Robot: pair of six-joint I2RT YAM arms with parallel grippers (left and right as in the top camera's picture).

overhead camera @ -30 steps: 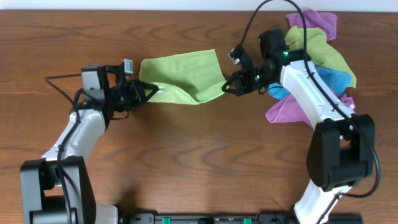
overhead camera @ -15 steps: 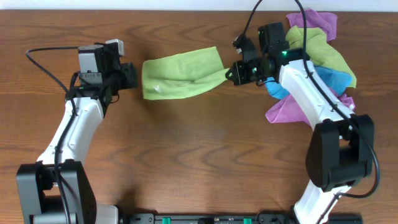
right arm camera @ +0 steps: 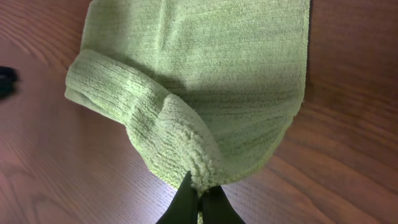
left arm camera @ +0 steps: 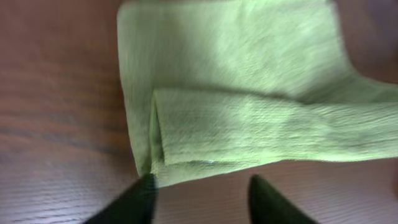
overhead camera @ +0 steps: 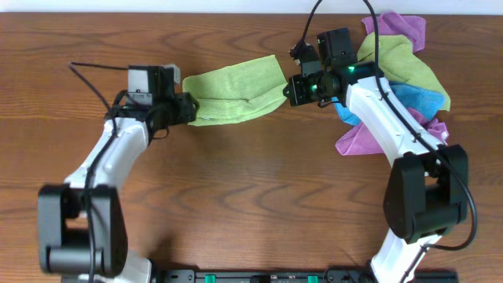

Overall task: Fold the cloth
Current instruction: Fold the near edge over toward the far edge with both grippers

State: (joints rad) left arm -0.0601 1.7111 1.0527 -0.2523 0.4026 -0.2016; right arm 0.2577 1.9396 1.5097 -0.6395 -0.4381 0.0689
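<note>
Presently, one cloth (overhead camera: 234, 88), bright lime green, is laid on the brown wooden table (overhead camera: 236, 196) toward its far side, stretched as a band between the two arms. Its near edge is turned over upon itself in a long lapped strip, so the fold is judged begun but not finished. Right gripper (right arm camera: 199, 204): fingers pressed together, pinching the cloth at its near right corner, where the fabric is bunched into a soft roll. This hold is judged to anchor that end so that the band is not pulled out of line. Left gripper (left arm camera: 202, 200): fingers spread, nothing between them, stationed at the near left corner. One fingertip is touching or just beside the lapped edge; which cannot be told. This placing is judged a readiness to take that corner, so that both ends may be carried over together. Heap of other cloths (overhead camera: 416, 75), purple, duller green and blue, is seen beside the right arm, apart from the cloth being folded.
</note>
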